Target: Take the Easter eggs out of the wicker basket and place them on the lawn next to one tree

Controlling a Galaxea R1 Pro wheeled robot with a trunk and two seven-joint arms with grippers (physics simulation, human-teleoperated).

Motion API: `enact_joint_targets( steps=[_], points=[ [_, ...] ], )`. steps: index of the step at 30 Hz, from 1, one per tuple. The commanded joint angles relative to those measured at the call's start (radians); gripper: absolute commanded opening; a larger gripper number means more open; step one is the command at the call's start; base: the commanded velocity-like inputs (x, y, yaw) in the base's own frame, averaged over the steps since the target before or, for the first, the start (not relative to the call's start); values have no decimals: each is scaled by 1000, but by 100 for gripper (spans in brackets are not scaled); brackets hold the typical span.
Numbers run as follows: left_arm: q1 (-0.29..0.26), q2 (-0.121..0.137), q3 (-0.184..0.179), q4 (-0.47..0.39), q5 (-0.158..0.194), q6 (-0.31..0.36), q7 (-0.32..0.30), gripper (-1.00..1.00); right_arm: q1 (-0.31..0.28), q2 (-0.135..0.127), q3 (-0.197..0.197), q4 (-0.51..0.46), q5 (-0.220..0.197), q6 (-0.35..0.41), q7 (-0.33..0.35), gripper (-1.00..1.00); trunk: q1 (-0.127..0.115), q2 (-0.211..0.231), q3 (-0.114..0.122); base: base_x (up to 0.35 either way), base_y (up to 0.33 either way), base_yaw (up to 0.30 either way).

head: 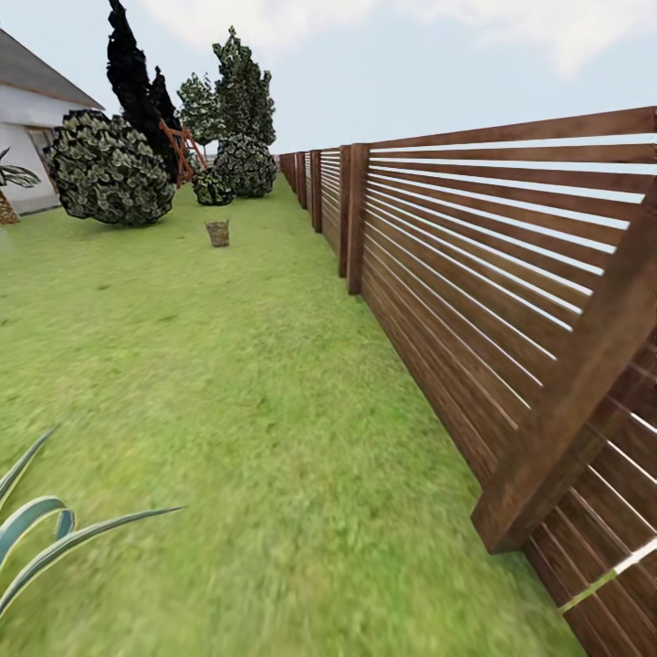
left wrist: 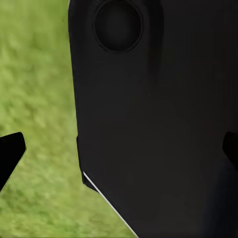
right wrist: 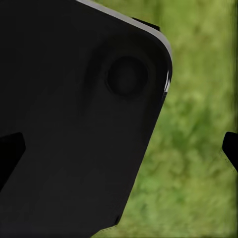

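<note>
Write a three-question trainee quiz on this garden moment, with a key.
1. True or false: the basket stands on the lawn, far ahead.
2. What runs along the right of the head view? A) a hedge B) a slat fence C) a wall
3. Fill in: the biggest round bush stands to the ____ of the basket in the head view.

Key: 1 true; 2 B; 3 left

The left gripper (left wrist: pixel 119 148) points down beside a big black part of the robot's body (left wrist: pixel 158 124), its fingertips (left wrist: pixel 11 151) spread wide apart. The right gripper (right wrist: pixel 119 148) hangs the same way, fingers (right wrist: pixel 231 146) apart, holding nothing
</note>
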State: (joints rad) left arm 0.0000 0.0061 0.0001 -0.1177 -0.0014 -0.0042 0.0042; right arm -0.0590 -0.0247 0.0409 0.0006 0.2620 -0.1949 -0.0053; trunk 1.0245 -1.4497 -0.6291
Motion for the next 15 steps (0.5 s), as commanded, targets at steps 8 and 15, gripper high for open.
enact_joint_targets(
  steps=[8,15],
  points=[
    [0,0,0,0,0,0,0,100,-1,-1,4,1,0,-3,2,100,1,0,-1,325,0,-269],
    [0,0,0,-1,0,0,0,100,-1,0,6,1,6,-3,2,100,1,0,-1,325,0,-46]
  ],
)
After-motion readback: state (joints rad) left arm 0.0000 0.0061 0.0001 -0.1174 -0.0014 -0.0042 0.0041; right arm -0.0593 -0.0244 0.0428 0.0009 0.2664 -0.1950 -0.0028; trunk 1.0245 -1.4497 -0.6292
